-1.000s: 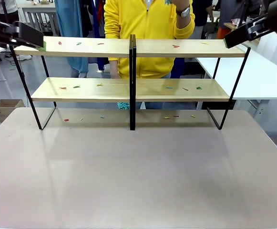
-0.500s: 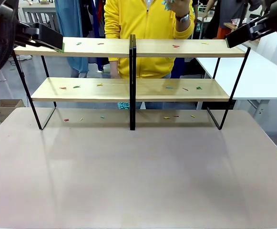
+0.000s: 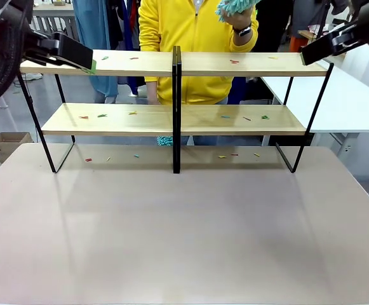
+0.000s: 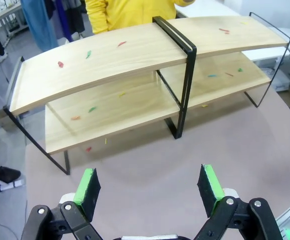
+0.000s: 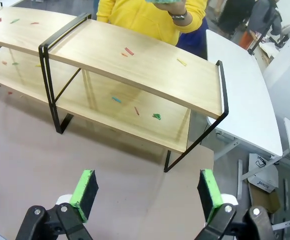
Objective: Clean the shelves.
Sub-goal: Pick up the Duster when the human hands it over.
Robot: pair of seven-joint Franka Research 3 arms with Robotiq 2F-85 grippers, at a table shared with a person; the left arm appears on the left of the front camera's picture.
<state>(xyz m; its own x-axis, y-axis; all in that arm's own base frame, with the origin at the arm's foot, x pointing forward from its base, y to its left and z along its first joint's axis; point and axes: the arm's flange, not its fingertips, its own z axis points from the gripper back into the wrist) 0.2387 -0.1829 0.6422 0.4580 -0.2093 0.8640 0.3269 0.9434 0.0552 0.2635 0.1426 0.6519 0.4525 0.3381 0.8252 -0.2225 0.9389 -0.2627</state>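
Where the wide two-tier rack of light wooden shelves on thin black metal frames [image 3: 203, 63] stands: at the far edge of the pale grey-beige table top [image 3: 184, 241], its two units joined at a black middle post, with the person just behind it.
Shelves from the wrists: the left wrist view takes in both boards from above the rack's left end [image 4: 135, 50], the right wrist view from above its right end [image 5: 135, 60].
Small coloured scraps [image 3: 105, 58]: scattered over the top board, the lower board and the table under the rack.
Left gripper [image 4: 148, 185]: spread wide, nothing between its green pads [image 4: 87, 187]. It is raised above the table on the robot's side of the rack. In the front view it crosses the top board's left end [image 3: 76, 54].
Right gripper [image 5: 145, 192]: also spread wide and bare, high over the table by the rack's right end. In the front view it crosses the top board's right corner [image 3: 317, 49].
Person in a yellow jacket [image 3: 197, 38]: one hand [image 3: 238, 19] is raised above the top board and grips a teal fluffy duster [image 3: 235, 6].
Teal tuft [image 3: 164, 140]: just under the lower board, left of the middle post. What it belongs to cannot be told.
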